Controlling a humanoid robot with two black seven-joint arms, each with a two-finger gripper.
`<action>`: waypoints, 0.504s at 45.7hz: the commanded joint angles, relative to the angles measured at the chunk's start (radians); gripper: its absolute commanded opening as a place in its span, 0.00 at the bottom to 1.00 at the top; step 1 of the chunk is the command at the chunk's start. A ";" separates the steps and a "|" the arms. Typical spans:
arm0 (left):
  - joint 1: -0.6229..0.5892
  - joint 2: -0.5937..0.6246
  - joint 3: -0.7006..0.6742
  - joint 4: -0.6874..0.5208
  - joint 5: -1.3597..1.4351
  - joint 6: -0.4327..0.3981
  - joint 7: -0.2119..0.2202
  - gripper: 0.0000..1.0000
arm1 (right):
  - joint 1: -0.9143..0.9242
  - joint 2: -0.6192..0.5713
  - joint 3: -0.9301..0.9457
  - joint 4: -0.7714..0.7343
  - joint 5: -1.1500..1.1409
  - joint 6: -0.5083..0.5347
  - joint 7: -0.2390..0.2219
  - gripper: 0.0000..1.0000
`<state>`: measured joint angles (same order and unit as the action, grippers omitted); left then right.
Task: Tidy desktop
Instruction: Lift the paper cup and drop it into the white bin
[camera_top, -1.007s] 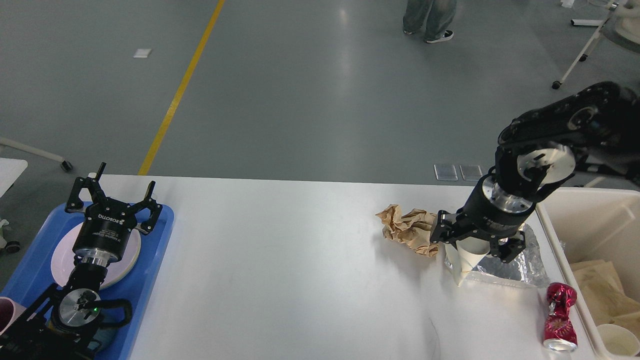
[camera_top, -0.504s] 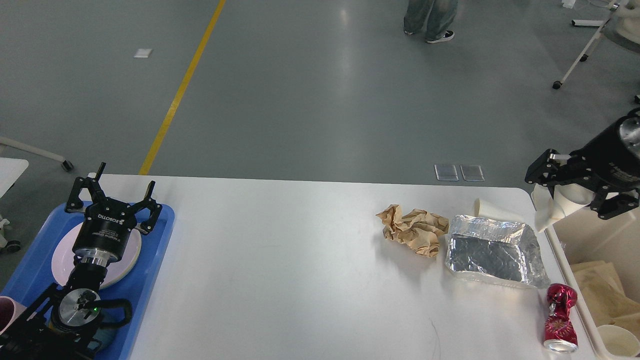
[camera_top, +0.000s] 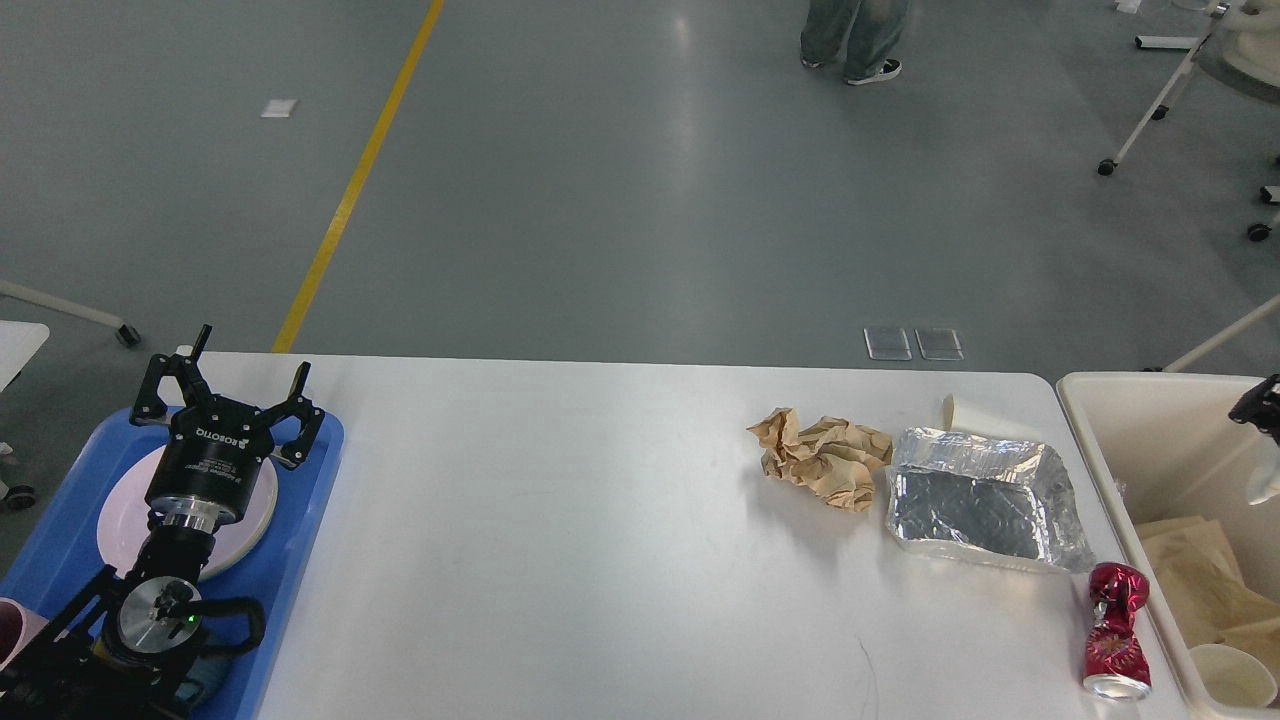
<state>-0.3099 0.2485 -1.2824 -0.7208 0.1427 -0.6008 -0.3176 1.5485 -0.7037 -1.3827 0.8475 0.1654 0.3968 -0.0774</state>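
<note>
The white desktop (camera_top: 600, 520) holds a crumpled brown paper (camera_top: 820, 460), a foil tray (camera_top: 985, 500), a white paper cup (camera_top: 965, 415) lying behind the foil tray, and a crushed red can (camera_top: 1118, 630) near the right edge. My left gripper (camera_top: 240, 375) is open and empty above the pink plate (camera_top: 255, 505) on the blue tray (camera_top: 300, 560). Only a black sliver of my right gripper (camera_top: 1262, 405) shows at the right edge, over the beige bin (camera_top: 1100, 420). A white cup piece (camera_top: 1262, 485) shows just below it. Its fingers are cut off by the frame.
The beige bin at the right holds brown paper (camera_top: 1200, 580) and a paper cup (camera_top: 1235, 675). A pink cup (camera_top: 10, 630) sits at the blue tray's near left corner. A person's legs (camera_top: 855, 40) stand on the floor beyond the table.
My right gripper lifted a white paper cup from beside the foil tray and carried it right, over the beige bin and nearly out of view. The left arm has not moved.
</note>
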 joint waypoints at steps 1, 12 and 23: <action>0.000 0.000 0.000 0.000 0.000 0.000 0.000 0.96 | -0.290 0.020 0.123 -0.250 0.026 -0.078 -0.001 0.00; 0.000 0.000 0.000 0.000 0.000 0.000 0.000 0.96 | -0.870 0.191 0.474 -0.787 0.043 -0.248 0.001 0.00; 0.000 0.000 0.000 0.000 0.000 0.000 0.000 0.96 | -1.008 0.289 0.513 -0.887 0.043 -0.335 0.002 0.00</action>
<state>-0.3099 0.2485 -1.2824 -0.7209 0.1426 -0.6008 -0.3176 0.5758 -0.4447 -0.8783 -0.0295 0.2085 0.0880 -0.0754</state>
